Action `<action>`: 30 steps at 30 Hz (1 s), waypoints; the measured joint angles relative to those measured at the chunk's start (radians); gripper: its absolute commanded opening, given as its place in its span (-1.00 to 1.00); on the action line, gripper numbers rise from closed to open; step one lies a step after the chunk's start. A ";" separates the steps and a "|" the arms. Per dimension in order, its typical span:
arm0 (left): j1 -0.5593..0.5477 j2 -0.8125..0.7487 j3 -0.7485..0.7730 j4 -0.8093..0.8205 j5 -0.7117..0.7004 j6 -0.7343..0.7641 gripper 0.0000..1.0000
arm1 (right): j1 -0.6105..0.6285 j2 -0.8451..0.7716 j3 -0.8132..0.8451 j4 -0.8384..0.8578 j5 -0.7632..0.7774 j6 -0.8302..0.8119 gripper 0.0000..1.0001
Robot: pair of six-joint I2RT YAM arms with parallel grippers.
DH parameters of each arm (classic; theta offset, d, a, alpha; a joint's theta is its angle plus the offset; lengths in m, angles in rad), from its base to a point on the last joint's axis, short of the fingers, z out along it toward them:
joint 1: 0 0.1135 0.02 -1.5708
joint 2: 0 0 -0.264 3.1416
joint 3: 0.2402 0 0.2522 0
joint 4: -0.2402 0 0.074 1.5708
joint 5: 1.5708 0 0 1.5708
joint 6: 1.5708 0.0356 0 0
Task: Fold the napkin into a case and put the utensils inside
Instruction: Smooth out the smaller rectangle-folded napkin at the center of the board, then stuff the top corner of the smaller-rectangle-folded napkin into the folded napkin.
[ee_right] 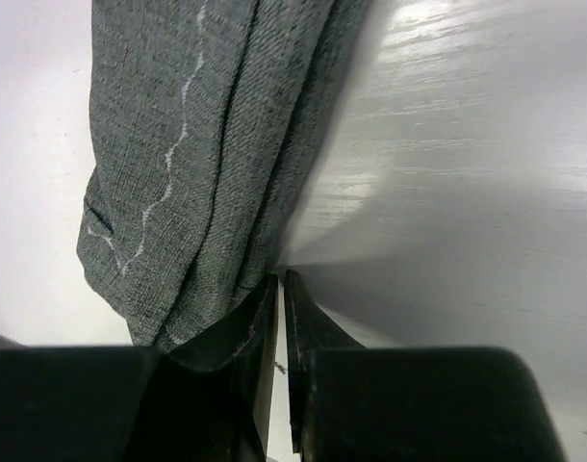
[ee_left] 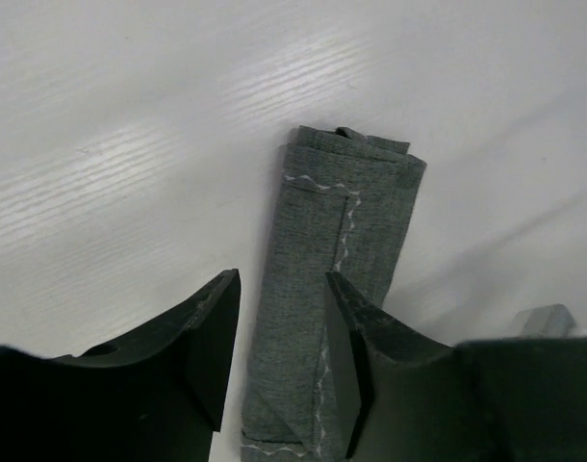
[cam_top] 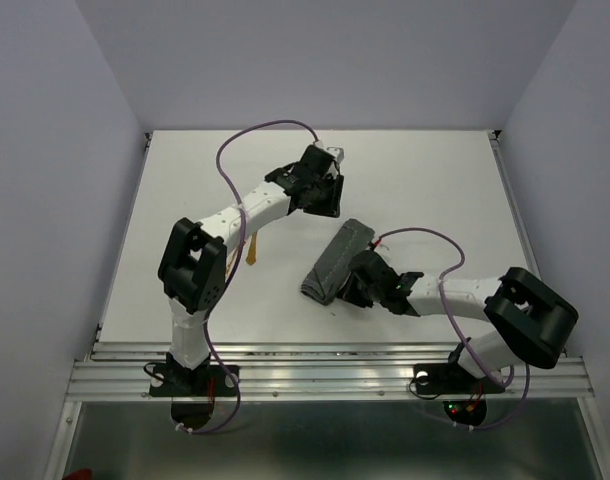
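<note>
The napkin (cam_top: 337, 258) lies mid-table as a long, narrow folded strip of dark grey cloth, its pale hem stitching showing in the left wrist view (ee_left: 342, 221) and the right wrist view (ee_right: 197, 144). My left gripper (cam_top: 326, 206) hovers just beyond its far end, open and empty; its fingers frame the strip (ee_left: 282, 279) without touching it. My right gripper (cam_top: 353, 285) sits low at the strip's right side, jaws shut to a thin slit, tips (ee_right: 280, 276) against the cloth's edge. At least two thin orange utensils lie on the table under the left arm, partly hidden.
The white table (cam_top: 435, 190) is bounded by purple walls at the back and sides and a metal rail (cam_top: 325, 375) at the near edge. The left arm's forearm and purple cable arch over the table's left middle.
</note>
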 measured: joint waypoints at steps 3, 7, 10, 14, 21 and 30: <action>-0.010 0.006 0.009 -0.028 -0.072 0.007 0.23 | -0.008 -0.026 0.000 -0.051 0.050 0.002 -0.70; -0.057 0.058 0.051 -0.053 -0.131 0.018 0.25 | -0.147 -0.142 -0.060 -0.138 0.098 -0.024 -0.55; -0.090 0.097 0.055 -0.052 -0.139 0.018 0.25 | -0.314 -0.282 -0.133 -0.194 0.117 -0.062 -0.34; -0.139 0.161 0.094 -0.063 -0.185 0.020 0.43 | -0.536 -0.350 -0.157 -0.248 0.109 -0.131 -0.27; -0.214 0.266 0.229 -0.078 -0.257 0.027 0.52 | -0.652 -0.240 -0.076 -0.254 0.052 -0.212 -0.12; -0.264 0.369 0.331 -0.096 -0.348 0.040 0.32 | -0.671 -0.200 -0.034 -0.268 0.014 -0.250 -0.12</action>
